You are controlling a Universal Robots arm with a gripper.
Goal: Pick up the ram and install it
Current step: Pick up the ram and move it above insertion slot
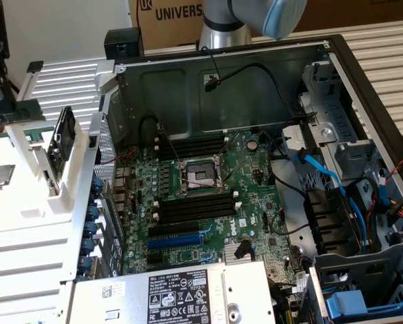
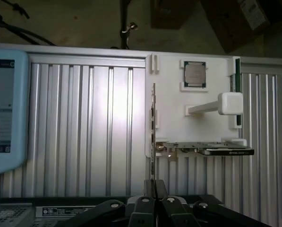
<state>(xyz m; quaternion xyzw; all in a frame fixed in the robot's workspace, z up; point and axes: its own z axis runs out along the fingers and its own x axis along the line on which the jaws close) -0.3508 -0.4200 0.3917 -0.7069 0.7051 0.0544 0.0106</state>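
Ram (image 1: 15, 110) on edge above white rack (image 1: 32, 209) (pincer (image 2: 155, 189) tips closed on it)

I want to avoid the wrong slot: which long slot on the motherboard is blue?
The expansion slot nearest the labelled grey box; the memory slots beside the processor socket are black with white end clips.

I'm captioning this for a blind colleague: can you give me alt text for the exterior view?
An open computer case lies with its green motherboard facing up. At the exterior view's left, a white rack holds a ram stick, an upright card and a processor chip; part of the robot arm shows above the case.
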